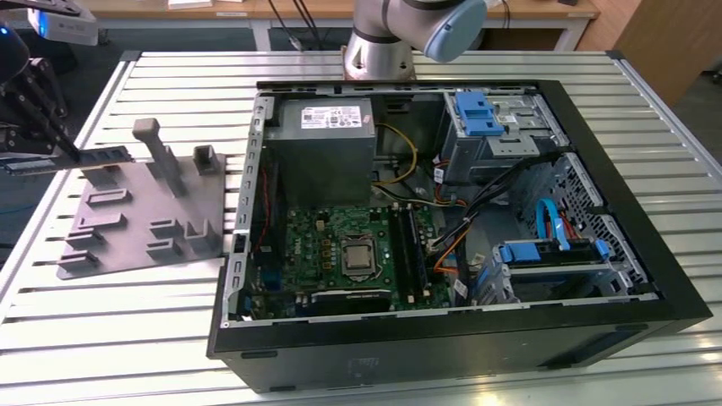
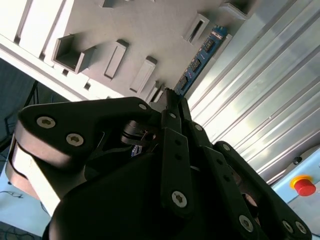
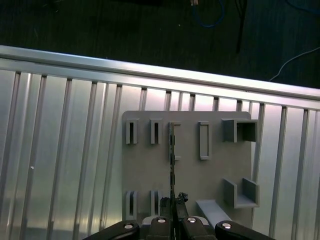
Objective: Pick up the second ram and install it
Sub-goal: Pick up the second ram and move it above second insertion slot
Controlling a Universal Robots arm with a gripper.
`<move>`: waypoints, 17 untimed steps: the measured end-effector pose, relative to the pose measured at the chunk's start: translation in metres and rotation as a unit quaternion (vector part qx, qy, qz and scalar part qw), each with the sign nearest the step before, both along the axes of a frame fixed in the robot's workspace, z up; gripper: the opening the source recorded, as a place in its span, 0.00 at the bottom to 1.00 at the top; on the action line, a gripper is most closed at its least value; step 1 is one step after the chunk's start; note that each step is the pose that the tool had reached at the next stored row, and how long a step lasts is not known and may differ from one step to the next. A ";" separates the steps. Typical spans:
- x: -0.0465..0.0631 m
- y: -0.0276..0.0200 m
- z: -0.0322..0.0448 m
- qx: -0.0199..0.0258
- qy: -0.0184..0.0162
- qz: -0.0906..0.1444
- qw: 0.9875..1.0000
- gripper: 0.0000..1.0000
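Pick-up step: the gripper point(image 1: 70, 156) is clamped near the middle of the ram point(image 1: 107, 156), over the fixture point(image 1: 124, 241).

The ram lies level and edge-on along the fixture's slots (whether it has cleared them I cannot tell), well apart from the motherboard point(image 1: 327, 245). By my judgement, installing calls for crossing the case point(image 1: 451, 338) wall and lining up with the black slots point(image 1: 408, 245) beside the processor. The power supply point(image 1: 327, 135) and loose cables point(image 1: 496, 190) crowd that spot.
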State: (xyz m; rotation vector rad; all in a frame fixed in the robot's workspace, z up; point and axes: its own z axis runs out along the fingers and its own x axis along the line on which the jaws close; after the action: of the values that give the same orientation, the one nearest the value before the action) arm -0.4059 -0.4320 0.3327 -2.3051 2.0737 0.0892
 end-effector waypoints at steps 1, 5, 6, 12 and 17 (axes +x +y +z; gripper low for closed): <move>0.000 0.0000 0.0012 0.000 0.000 0.000 1.000 0.14; 0.000 0.0000 0.0055 0.000 0.000 0.000 1.000 0.14; 0.000 0.0000 0.0067 0.000 0.000 0.000 1.000 0.14; 0.000 0.0000 0.0152 0.000 0.000 0.000 1.000 0.14; 0.000 0.0000 0.0235 0.000 0.000 0.000 1.000 0.14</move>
State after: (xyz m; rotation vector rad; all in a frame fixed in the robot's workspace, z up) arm -0.4059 -0.4320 0.3563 -2.3046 2.0732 0.0901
